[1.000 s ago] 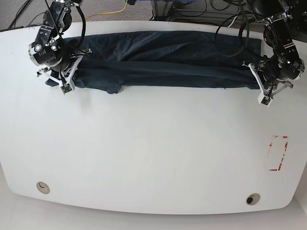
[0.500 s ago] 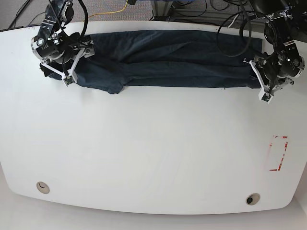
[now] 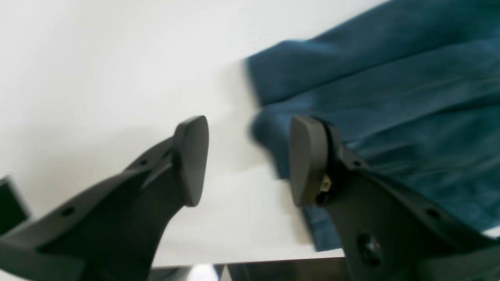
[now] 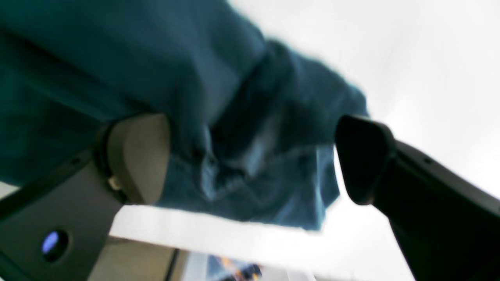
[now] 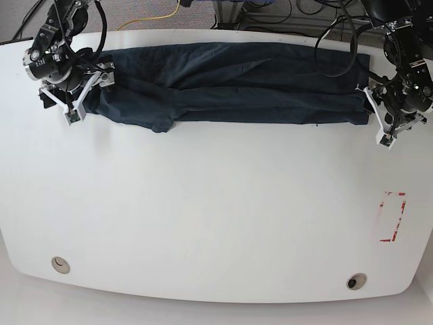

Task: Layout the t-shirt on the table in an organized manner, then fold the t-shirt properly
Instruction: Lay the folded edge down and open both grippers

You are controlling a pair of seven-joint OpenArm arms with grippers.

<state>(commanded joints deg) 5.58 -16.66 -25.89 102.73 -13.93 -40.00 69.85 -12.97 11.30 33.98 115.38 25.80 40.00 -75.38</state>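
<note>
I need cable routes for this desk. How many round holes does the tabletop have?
2: one hole sits near the front corner on the right arm's side, the other near the front corner on the left arm's side. The shirt may hide more.

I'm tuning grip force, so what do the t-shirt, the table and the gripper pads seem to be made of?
T-shirt: soft, matte dark blue fabric, likely cotton knit; it wrinkles and folds limply. Table: smooth, glossy white surface, perhaps laminate or coated board; it shows faint reflections. Left gripper and right gripper: dark matte fingers, probably plastic, with duller pads, maybe rubber; blur leaves that open.
</note>
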